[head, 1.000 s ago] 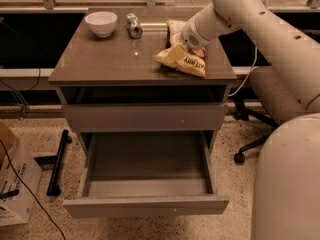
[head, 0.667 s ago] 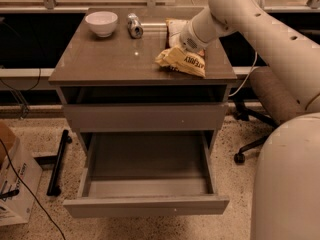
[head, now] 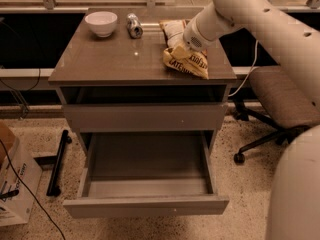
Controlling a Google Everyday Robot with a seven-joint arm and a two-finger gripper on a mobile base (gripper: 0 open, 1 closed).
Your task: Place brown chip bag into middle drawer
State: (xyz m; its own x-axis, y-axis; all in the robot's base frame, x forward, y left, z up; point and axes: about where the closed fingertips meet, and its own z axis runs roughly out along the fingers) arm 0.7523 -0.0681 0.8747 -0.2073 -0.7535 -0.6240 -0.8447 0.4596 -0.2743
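Observation:
The brown chip bag [head: 189,63], yellow-tan with dark lettering, lies on the right side of the grey cabinet top [head: 115,59], close to its front right corner. My gripper [head: 179,45] is at the end of the white arm, which reaches in from the upper right. It sits closed on the middle of the bag, partly hidden by the wrist. The middle drawer [head: 150,206] is pulled out wide below the cabinet front, and its grey floor is bare.
A white bowl [head: 101,23] and a small silver can [head: 134,25] on its side are at the back of the cabinet top. An office chair [head: 280,99] stands to the right. A cardboard box [head: 15,179] and cables lie on the floor to the left.
The arm's end has shifted slightly at the bag. The bag stays in about the same place on the cabinet top. The drawer has not moved.

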